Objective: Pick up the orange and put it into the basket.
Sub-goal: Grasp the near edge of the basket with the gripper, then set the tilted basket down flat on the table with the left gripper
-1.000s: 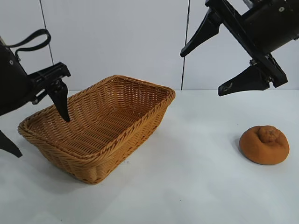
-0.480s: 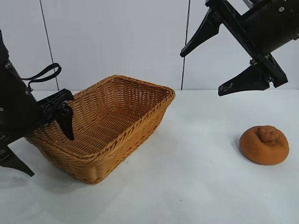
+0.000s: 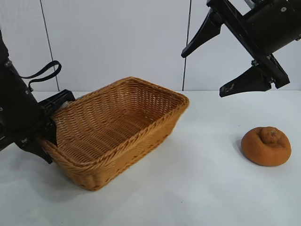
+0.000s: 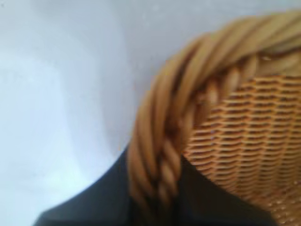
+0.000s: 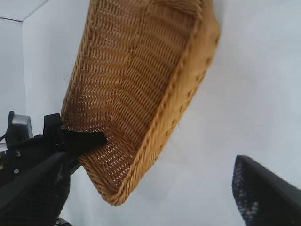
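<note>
Wicker basket [image 3: 117, 129]: its braided rim sat between the left gripper [image 3: 47, 136] fingers, clamped.
Orange [image 3: 266, 145]: on the bench [image 3: 202, 188], below the right gripper [image 3: 214, 70].
Right gripper: spread wide, raised.

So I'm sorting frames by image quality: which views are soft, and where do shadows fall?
Left wrist view: the basket rim is blurred, too close to the lens. Exterior view: sharp, evenly lit, with a soft shadow beside the orange and under the basket. Right wrist view: the right hand's finger is out of focus.
</note>
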Available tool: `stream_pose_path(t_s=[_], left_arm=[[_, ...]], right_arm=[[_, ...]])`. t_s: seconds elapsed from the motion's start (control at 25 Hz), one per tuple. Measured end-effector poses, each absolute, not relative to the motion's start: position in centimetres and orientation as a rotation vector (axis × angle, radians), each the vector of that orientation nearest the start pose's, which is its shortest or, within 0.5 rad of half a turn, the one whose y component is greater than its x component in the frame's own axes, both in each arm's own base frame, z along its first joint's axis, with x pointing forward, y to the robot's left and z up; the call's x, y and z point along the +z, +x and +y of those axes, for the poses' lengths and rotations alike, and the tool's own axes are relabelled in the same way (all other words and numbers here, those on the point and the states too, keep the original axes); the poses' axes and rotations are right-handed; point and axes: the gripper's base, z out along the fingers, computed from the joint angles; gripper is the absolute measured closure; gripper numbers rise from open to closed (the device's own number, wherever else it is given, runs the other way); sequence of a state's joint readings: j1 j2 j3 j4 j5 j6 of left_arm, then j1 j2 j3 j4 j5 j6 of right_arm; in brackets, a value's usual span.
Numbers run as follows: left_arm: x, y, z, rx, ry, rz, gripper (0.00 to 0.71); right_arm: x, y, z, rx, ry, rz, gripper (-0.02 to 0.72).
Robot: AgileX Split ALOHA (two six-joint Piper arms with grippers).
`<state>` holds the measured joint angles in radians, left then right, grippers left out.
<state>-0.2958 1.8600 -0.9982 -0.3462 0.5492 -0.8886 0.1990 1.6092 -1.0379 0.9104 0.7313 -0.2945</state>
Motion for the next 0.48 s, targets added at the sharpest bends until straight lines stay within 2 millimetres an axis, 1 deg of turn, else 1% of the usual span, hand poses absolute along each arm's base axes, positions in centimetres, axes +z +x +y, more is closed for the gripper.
stream_pose_path(t_s=[0.08, 0.24, 0.36, 0.48], left_arm=[[14.6, 32.4, -11.7, -0.513, -1.231, 2.755, 0.623], [17.2, 34.4, -12.0, -0.586, -1.101, 2.764, 0.623], [18.9, 35.9, -11.5, -0.626, -1.031, 2.731, 0.623], [19.6, 36.5, -10.7, -0.621, -0.952, 2.734, 0.623]], right_arm=[[24.2, 30.8, 11.1, 0.959, 0.128, 2.618, 0.064], [24.2, 30.8, 11.1, 0.959, 0.125, 2.621, 0.064], [24.2, 30.8, 11.1, 0.958, 0.123, 2.622, 0.064], [24.2, 30.8, 11.1, 0.960, 0.122, 2.624, 0.064]])
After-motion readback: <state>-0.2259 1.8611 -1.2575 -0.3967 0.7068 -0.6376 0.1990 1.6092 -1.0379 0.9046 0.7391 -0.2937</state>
